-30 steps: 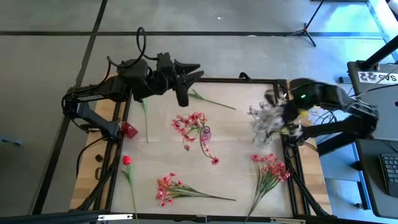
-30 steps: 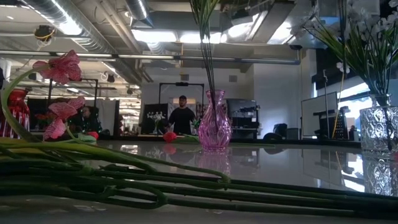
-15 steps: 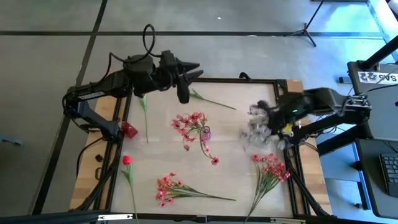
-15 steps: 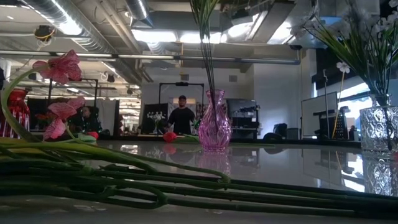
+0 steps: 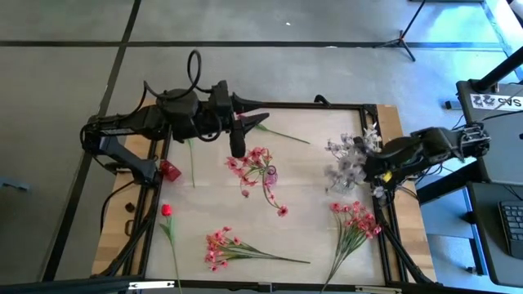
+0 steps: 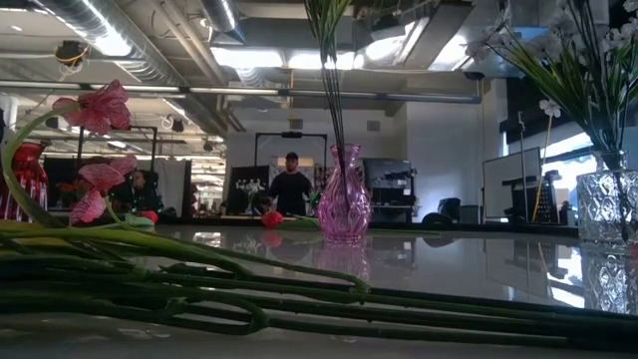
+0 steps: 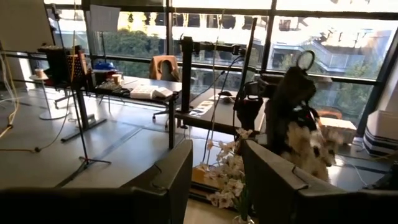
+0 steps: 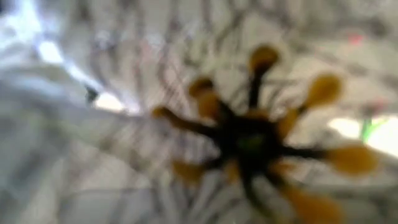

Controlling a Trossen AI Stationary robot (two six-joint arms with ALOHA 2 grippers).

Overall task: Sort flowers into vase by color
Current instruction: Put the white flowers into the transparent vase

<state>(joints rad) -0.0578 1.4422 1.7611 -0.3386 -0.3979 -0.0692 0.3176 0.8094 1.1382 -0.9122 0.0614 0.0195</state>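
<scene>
White flowers (image 5: 347, 159) stand in a clear glass vase (image 6: 608, 204) at the table's right. My right gripper (image 5: 374, 166) is shut right beside their blossoms; one blossom (image 8: 249, 137) fills its wrist view. Pink flowers (image 5: 257, 159) stand in a purple vase (image 6: 344, 204) at the centre. A red vase (image 5: 169, 170) stands at the left edge. Two pink sprays (image 5: 225, 247) (image 5: 355, 220) and a red bud (image 5: 167, 211) lie flat on the table near its front. My left gripper (image 5: 255, 112) hovers open above the far left, pointing level toward the right, with nothing between its fingers (image 7: 180, 180). My right gripper is shut close against the white flowers' blossoms (image 5: 359, 155), coming from the table's right side and slanting down. A blossom hides the fingertips in the wrist view, so I cannot tell whether they touch a stem or a blossom.
Loose green stems (image 5: 189, 143) (image 5: 278, 131) lie on the table's far part, under and beside my left gripper. A black frame (image 5: 384, 220) runs round the table top. People stand in the room beyond the far edge (image 6: 291, 184).
My right arm has shifted only a little and rolled its wrist. Its gripper stayed by the white flowers, and the blossoms swayed. My left gripper has drifted a little toward the near edge, staying open.
</scene>
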